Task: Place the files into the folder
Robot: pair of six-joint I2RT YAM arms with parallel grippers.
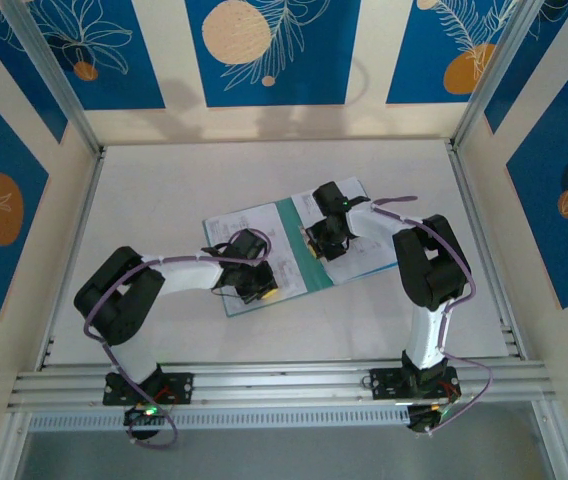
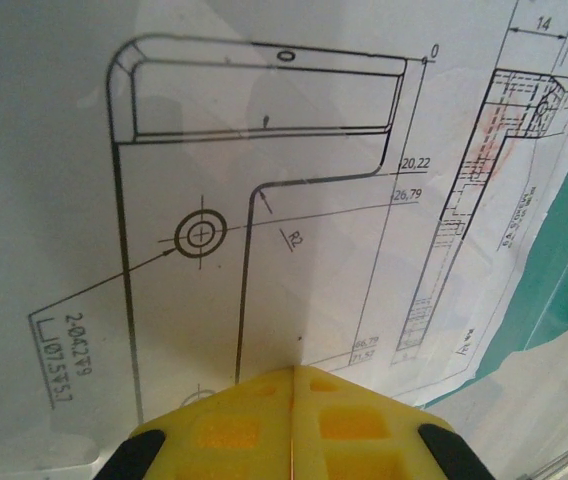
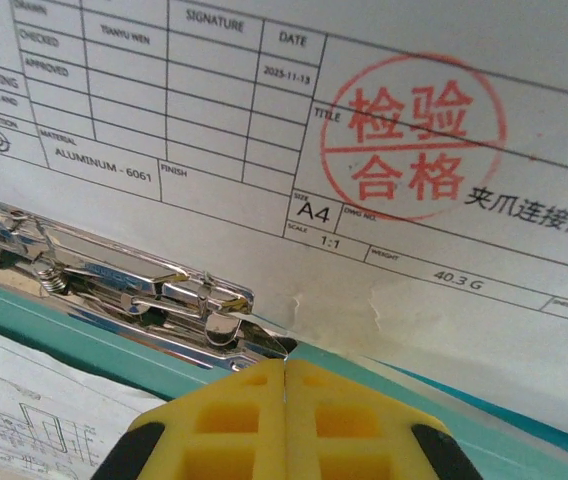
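White tabletop (image 1: 164, 180), under blue floral walls (image 1: 264, 50), carries the open folder (image 1: 290, 235). On its left leaf the left jaws sit clenched and empty over the files (image 2: 264, 200), probably pinning a drawing marked "20,22", "26,79", "R2". At its spine the right jaws, also clenched and empty, face the clip (image 3: 134, 285), likely to work it. On its right leaf: "ALUMINUM - 6061", "A4", "40.3 G", and a red stamp (image 3: 414, 140) reading "检验合格".
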